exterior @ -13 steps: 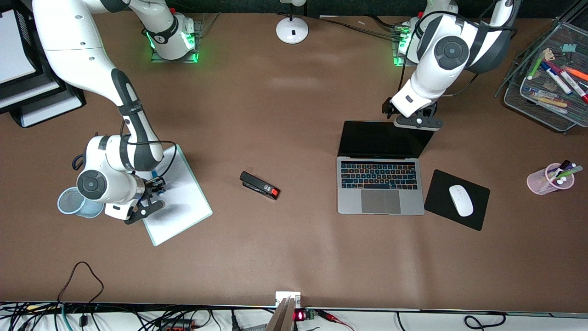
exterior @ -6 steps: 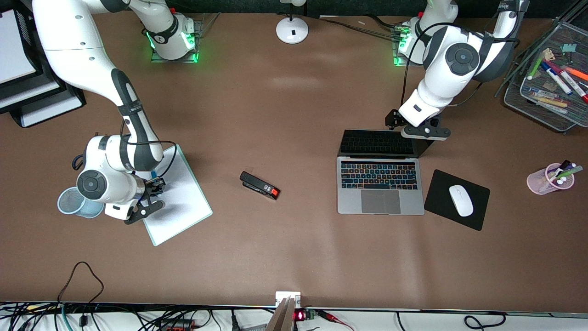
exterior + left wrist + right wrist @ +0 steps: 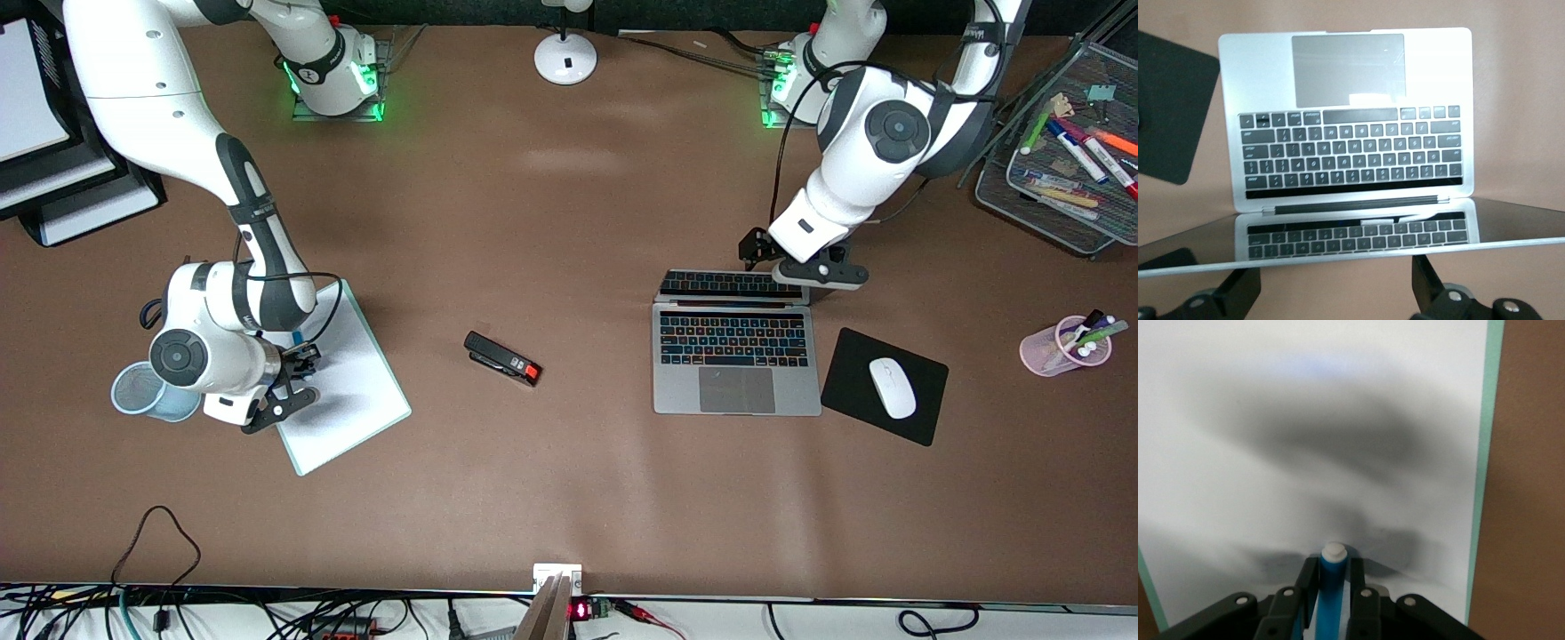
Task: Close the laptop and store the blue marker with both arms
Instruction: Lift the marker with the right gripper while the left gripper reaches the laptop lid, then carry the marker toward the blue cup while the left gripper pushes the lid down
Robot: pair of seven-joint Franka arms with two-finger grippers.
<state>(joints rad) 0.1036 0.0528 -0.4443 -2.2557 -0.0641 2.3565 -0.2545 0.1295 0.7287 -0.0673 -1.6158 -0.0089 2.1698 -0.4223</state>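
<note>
The silver-grey laptop [image 3: 736,356] stands open, its lid [image 3: 729,284] tipped partway toward the keyboard. My left gripper [image 3: 794,277] is open at the lid's top edge, on the lid's outer face. In the left wrist view the laptop [image 3: 1348,73] fills the frame and the lid's edge runs across in front of my left gripper [image 3: 1335,277], whose two black fingers [image 3: 1431,283] are wide apart. My right gripper [image 3: 300,358] is closing on the blue marker [image 3: 296,339] just above the white clipboard [image 3: 356,391]. In the right wrist view my right gripper [image 3: 1333,568] has the blue marker [image 3: 1331,593] between its still-closing fingers, white tip out.
A black stapler [image 3: 502,358] lies mid-table. A black mouse pad [image 3: 849,356] with a white mouse [image 3: 892,388] lies beside the laptop. A pink pen cup [image 3: 1071,347] and a mesh tray [image 3: 1049,209] stand at the left arm's end. A blue mesh cup [image 3: 133,391] stands by the right arm.
The laptop lid has tipped down toward the keyboard, and my left gripper has moved with it toward the front camera. The right arm has not moved.
</note>
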